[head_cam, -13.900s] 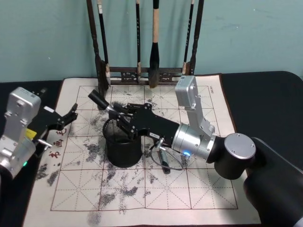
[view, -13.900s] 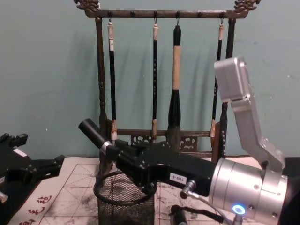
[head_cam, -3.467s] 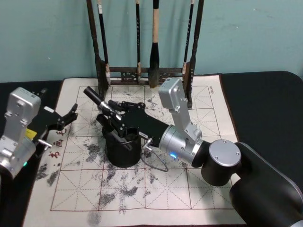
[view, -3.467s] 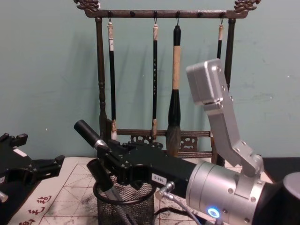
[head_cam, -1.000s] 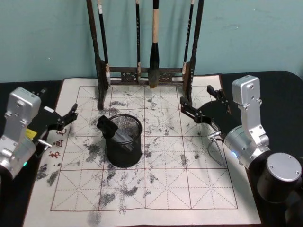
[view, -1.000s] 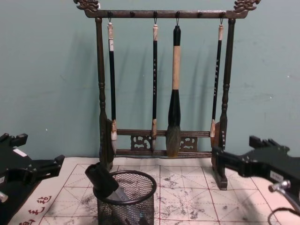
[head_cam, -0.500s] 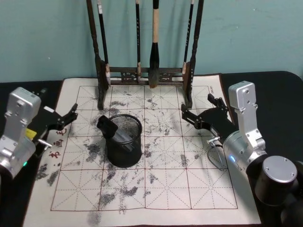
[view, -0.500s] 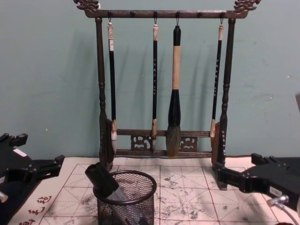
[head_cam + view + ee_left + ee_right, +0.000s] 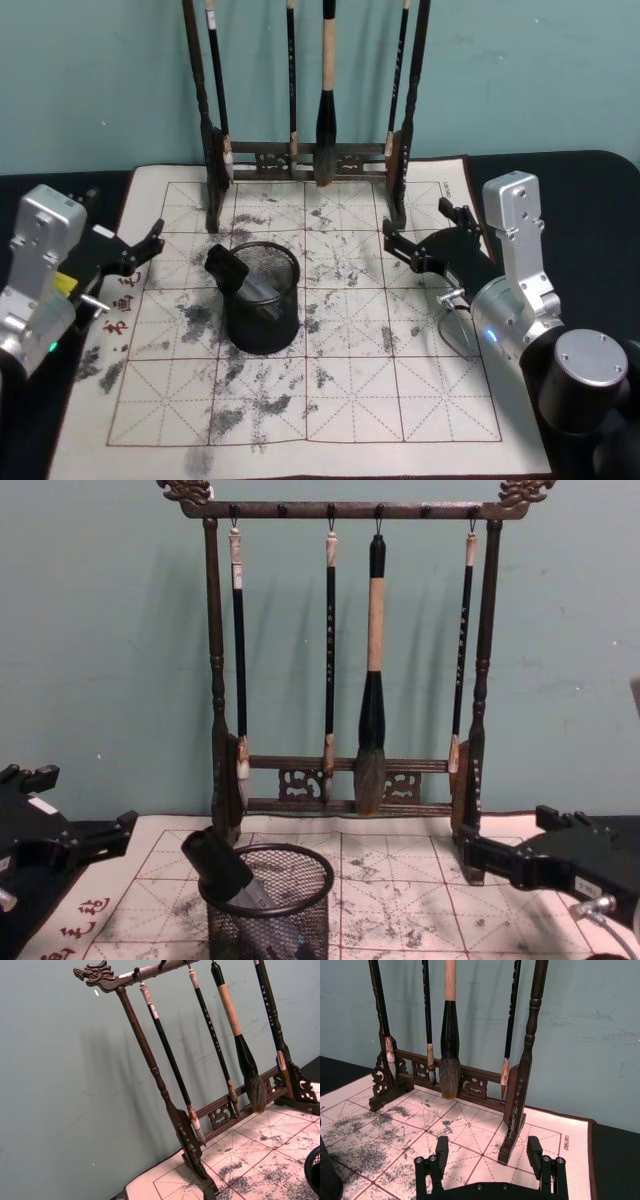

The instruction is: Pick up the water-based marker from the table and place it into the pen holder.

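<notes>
Fingers (image 9: 441, 1149) of the right gripper (image 9: 425, 242) are standing wide apart with nothing between them; in the right wrist view the two black tips are pointing toward the foot of the brush rack (image 9: 516, 1105). The right gripper is hovering above the right side of the practice mat (image 9: 350, 400), well apart from the pen holder (image 9: 262, 300), and in the chest view it is coming in low from the right edge (image 9: 520, 865).

Left gripper (image 9: 140, 248) is sitting parked over the mat's left edge, its fingers also spread and gripping nothing; in the chest view it is showing at the lower left (image 9: 85, 842).

Water-based marker (image 9: 230, 270) is resting inside the pen holder, tilted, its black upper end leaning on the rim on the robot's left side and sticking out above it (image 9: 215, 863). The pen holder (image 9: 268, 915) is standing upright on the ink-stained mat, in front of the brush rack (image 9: 300, 150), which is carrying four hanging brushes (image 9: 372, 680).
</notes>
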